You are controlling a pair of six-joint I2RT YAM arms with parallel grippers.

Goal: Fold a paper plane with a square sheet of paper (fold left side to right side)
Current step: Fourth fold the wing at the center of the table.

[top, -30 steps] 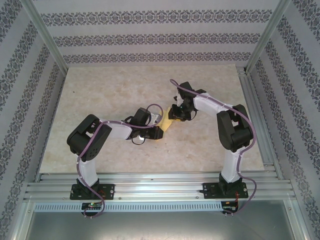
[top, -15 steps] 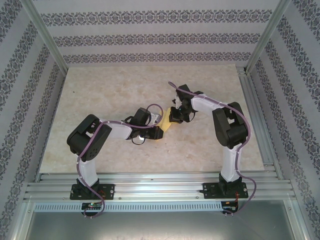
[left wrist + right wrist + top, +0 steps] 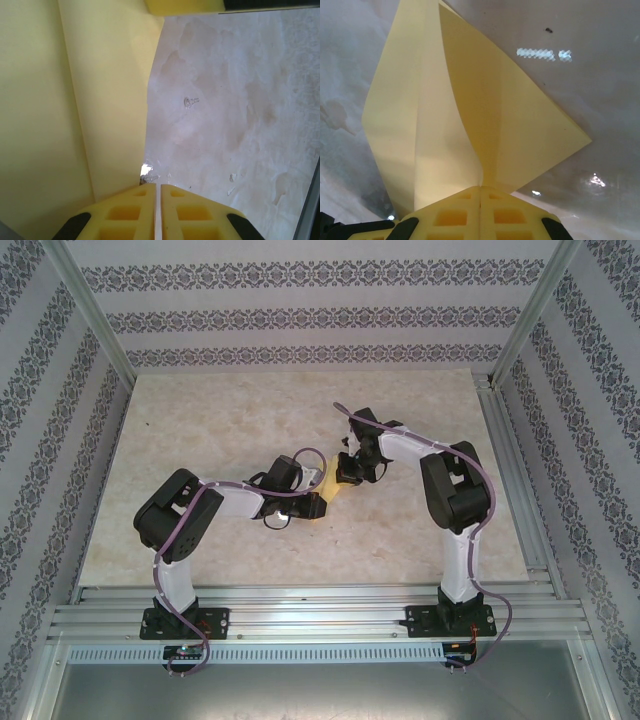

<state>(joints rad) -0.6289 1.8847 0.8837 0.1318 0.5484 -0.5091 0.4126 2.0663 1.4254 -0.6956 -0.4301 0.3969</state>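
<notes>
Right arm has edged left, with the paper [image 3: 328,488] held between the two arms

Since a second ago the right elbow has swung slightly left, carrying the right gripper [image 3: 345,472] closer to the left one. Nearest, the left gripper [image 3: 155,186] has its fingers nearly closed at the paper's edge; I cannot tell whether any paper sits between them. Beyond it the yellow paper, partly folded, lifts off the table [image 3: 220,420]. Farthest, the right gripper is clamped on the raised fold.
</notes>
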